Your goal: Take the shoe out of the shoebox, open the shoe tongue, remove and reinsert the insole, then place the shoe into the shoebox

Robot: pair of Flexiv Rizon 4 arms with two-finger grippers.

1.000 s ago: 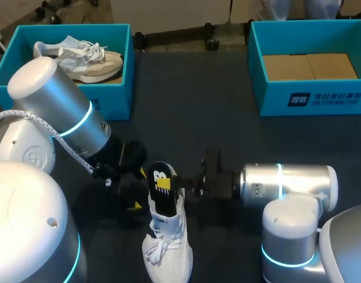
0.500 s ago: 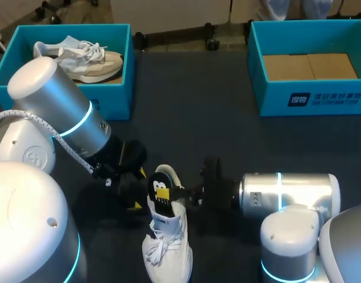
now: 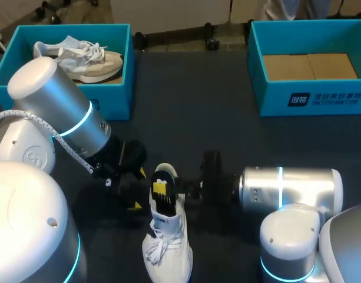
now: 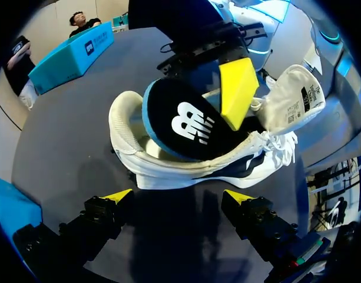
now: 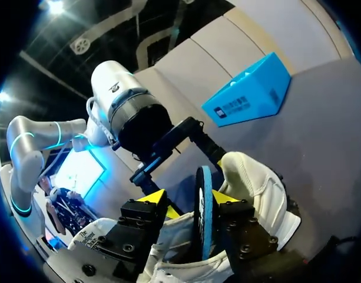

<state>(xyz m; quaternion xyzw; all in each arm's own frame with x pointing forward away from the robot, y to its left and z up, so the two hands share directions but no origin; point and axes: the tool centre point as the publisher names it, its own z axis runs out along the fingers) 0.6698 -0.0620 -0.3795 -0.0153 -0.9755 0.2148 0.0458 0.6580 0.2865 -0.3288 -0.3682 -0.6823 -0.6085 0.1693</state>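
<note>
The white sneaker [image 3: 167, 242] lies near the table's front edge with its tongue [image 4: 292, 100] folded open. Its black, blue-edged insole [image 3: 163, 197] stands up out of it, between the right gripper's open fingers. The left gripper [image 4: 179, 195] is just beside the sneaker, fingers spread. The insole now sits lower in the sneaker than a second ago.

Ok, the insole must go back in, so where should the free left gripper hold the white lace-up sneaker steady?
Probably the padded heel collar of the white lace-up sneaker, pinched by the left gripper coming from its own side. The shoe lies side-on ahead of its open fingers, and that rim is clear of the black, blue-edged insole between the right gripper's fingers.
</note>
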